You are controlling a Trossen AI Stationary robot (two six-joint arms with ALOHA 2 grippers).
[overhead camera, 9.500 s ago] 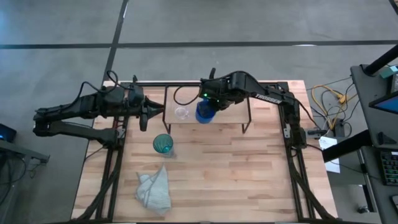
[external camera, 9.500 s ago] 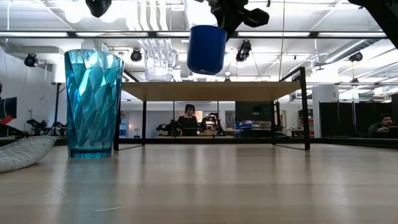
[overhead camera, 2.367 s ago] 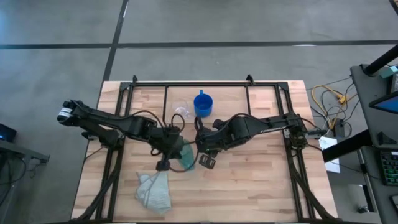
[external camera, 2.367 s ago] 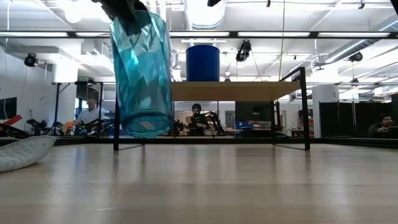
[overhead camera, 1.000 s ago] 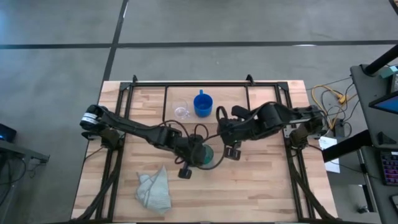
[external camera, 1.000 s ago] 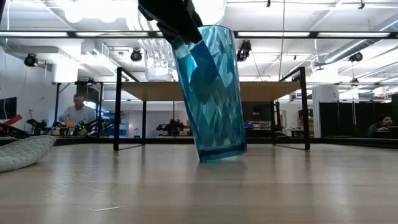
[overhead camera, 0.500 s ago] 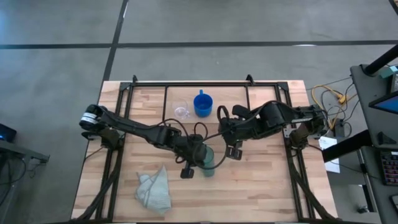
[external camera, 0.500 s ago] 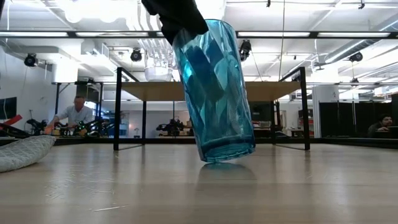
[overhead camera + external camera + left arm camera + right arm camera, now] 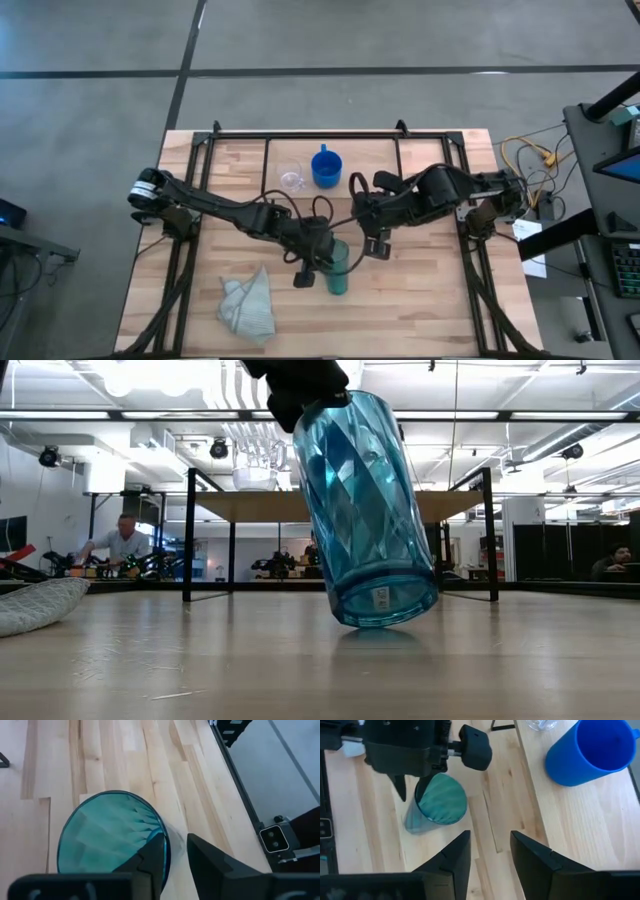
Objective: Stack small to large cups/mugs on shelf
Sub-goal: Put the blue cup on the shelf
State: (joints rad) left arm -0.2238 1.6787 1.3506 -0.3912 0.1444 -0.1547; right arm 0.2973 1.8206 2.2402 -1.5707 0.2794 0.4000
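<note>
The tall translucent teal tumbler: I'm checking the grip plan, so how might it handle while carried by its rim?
The tall translucent teal tumbler hangs tilted from the left tool, pinched at one rim spot, so it may swing or slip. It looks empty and thin-walled, probably light. Tall with a narrower base, it could tip if set down on the wooden table tilted.

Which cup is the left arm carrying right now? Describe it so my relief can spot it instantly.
On the wooden table, in front of the shelf, the left gripper pinches the rim of the teal tumbler, tilted. It is tall, faceted and translucent, unlike the blue mug and small clear glass cup on the shelf.
</note>
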